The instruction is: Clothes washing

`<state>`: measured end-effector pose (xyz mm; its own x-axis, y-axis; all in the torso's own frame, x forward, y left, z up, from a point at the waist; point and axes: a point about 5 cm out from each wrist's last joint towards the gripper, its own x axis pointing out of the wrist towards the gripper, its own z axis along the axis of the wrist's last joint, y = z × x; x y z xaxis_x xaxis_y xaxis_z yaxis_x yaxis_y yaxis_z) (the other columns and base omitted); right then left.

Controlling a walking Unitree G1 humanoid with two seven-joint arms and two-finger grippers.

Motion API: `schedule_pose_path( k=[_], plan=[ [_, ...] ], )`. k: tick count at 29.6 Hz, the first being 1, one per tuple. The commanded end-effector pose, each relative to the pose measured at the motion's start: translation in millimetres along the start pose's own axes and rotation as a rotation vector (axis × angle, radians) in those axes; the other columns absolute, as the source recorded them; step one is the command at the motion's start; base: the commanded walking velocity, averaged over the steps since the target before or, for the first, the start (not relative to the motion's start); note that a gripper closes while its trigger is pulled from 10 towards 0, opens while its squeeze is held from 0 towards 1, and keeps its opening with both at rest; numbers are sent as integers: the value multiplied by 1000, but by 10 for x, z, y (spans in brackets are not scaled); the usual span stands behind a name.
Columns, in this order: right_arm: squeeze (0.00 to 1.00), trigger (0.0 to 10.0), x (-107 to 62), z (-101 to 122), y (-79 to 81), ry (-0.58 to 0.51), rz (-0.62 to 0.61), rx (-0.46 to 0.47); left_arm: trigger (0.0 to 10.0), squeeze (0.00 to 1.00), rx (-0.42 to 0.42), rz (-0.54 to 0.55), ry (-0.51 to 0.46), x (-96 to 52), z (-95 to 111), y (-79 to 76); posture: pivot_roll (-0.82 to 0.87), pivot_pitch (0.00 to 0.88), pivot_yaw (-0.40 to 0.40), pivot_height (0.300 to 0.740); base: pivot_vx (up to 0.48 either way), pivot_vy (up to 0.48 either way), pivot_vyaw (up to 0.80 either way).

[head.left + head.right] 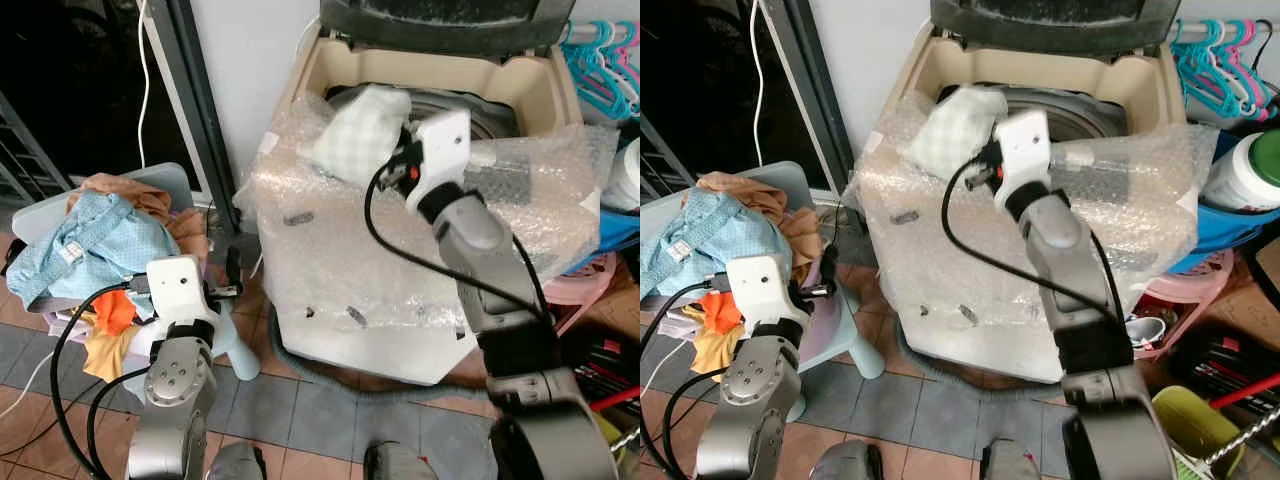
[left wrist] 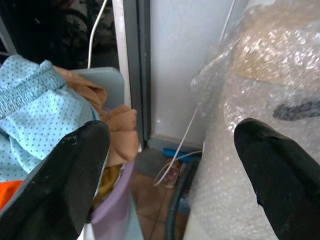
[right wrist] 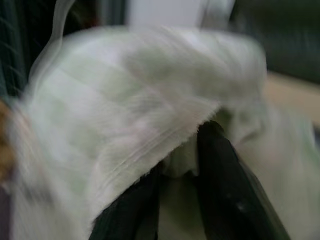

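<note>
1. We see a pale checked cloth (image 1: 358, 132) held up over the front rim of the open washing machine (image 1: 520, 85), which is wrapped in bubble wrap (image 1: 330, 240).
2. The right gripper (image 3: 185, 165) has its two black fingers closed on this cloth.
3. The left gripper (image 2: 170, 165) hangs low with its fingers wide apart and nothing between them, between the machine and the chair (image 1: 165, 180).
4. On the chair lies a pile of clothes (image 1: 95, 240), with a blue dotted garment (image 2: 35, 120) on top.

Silver arms (image 1: 470, 235), white wrist housings (image 1: 176, 285), black cables (image 1: 440, 262).
</note>
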<state>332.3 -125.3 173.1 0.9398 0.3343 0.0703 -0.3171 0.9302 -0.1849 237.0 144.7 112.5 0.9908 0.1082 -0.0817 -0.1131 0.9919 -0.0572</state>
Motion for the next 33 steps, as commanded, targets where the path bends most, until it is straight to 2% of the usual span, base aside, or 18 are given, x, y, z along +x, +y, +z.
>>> schedule_pose_path(
  k=[1,3,4,8,10,12,14,18,19,20,22,23,24,25,26,29,32,33],
  plan=[
    [1000,10000,-69,21,-52,0,-79,-20,10000,0,0,18,8,-24,9,7,-12,105,22,740,0,0,0],
    [1000,10000,-199,-31,-123,14,-153,-64,10000,0,3,22,13,-28,2,18,-12,105,23,740,0,0,0],
    [1000,10000,-199,-31,-123,14,-153,-64,10000,0,3,22,13,-28,2,18,-12,105,23,740,0,0,0],
    [1000,10000,-421,-156,-305,54,-314,-96,10000,0,15,22,23,-21,-6,20,-14,104,29,740,0,0,0],
    [1000,10000,-472,-96,-410,29,-388,-146,10000,0,18,25,28,-17,-8,26,-15,105,33,740,0,0,0],
    [1000,10000,-476,-72,-437,18,-403,-160,10000,0,18,25,29,-17,-8,27,-15,105,33,740,0,0,0],
    [1000,10000,-448,77,-574,-23,-489,-199,10000,0,25,25,30,-11,-4,28,-14,102,37,740,0,0,0],
    [1000,10000,-348,203,-767,-45,-532,-237,10000,0,35,30,31,-2,-4,30,-13,96,38,740,0,0,0],
    [1000,10000,-344,204,-831,-36,-551,-226,10000,0,38,33,31,1,-3,30,-9,94,34,740,0,0,0],
    [1000,10000,-333,224,-893,-49,-549,-173,10000,0,39,37,30,3,-1,30,-9,94,34,740,0,0,0],
    [1000,10000,-275,283,-778,-104,-421,-112,10000,0,37,40,29,3,0,35,-7,96,28,740,0,0,0],
    [1000,10000,-213,305,-533,-133,-206,-47,10000,0,35,42,30,0,-2,38,-7,96,28,740,0,0,0],
    [1000,10000,-195,275,-376,-116,-77,5,10000,0,35,40,31,0,-3,36,-7,96,28,740,0,0,0],
    [1000,10000,-195,275,-376,-116,-77,5,10000,0,35,40,31,0,-3,36,-7,96,28,740,0,0,0],
    [1000,10000,-196,234,-259,-91,20,38,10000,0,34,34,33,2,-5,30,-10,92,29,740,0,0,0],
    [1000,10000,-220,162,-42,-44,213,21,10000,0,37,22,34,7,-5,15,-9,90,30,740,0,0,0],
    [1000,10000,-220,108,47,-3,321,23,10000,0,37,21,31,16,4,15,-5,98,34,740,0,0,0],
    [1000,10000,-228,71,67,12,369,-13,10000,0,35,21,30,15,8,15,-5,106,36,740,0,0,0]
  ],
)
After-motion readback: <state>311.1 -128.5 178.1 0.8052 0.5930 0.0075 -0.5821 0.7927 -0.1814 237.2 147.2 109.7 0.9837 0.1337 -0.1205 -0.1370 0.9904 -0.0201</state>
